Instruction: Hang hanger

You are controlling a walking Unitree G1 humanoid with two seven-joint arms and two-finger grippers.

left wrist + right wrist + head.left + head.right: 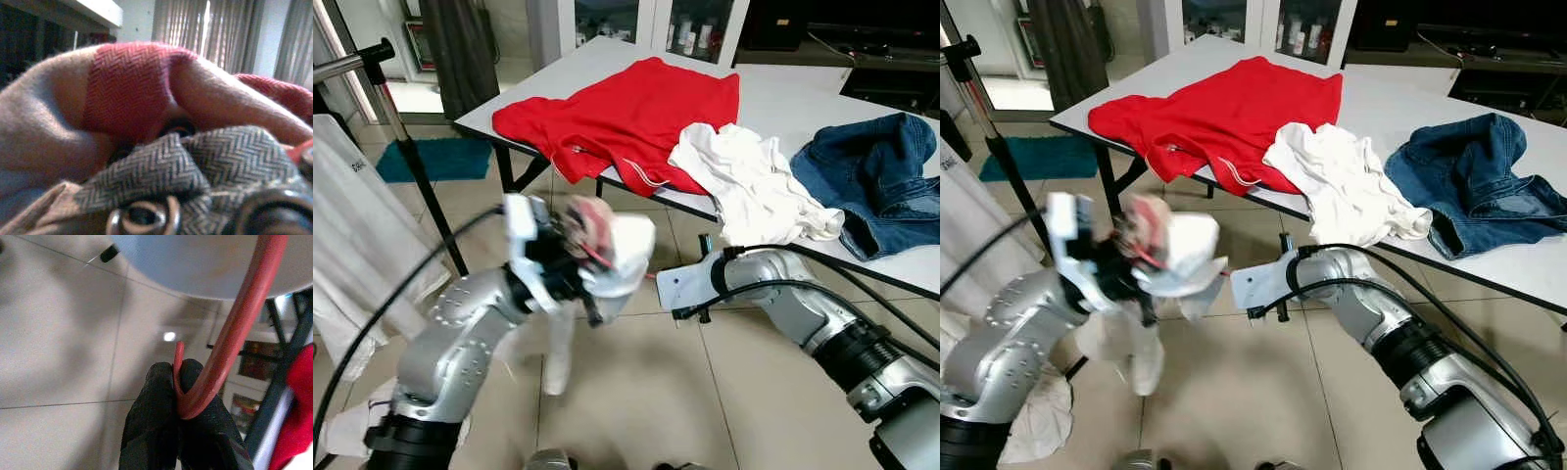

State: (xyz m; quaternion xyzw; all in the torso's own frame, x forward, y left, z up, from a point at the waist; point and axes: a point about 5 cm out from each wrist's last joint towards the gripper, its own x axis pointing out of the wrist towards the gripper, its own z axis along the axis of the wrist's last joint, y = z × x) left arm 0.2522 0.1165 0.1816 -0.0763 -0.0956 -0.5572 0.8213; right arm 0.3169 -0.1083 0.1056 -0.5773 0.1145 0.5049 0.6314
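While right tool pinches curved red hanger — herringbone fabric bunched.

Hanger: smooth red plastic, slight sheen, pinched between matt black textured fingers of right gripper. Shoes held at left gripper: woven herringbone cloth, red and grey bands, metal eyelet. Arms: brushed silver metal. Tabletop: smooth white, matt. On it, near its front edge: red knit shirt, crumpled white cloth, blue denim. Floor: glossy beige tile.
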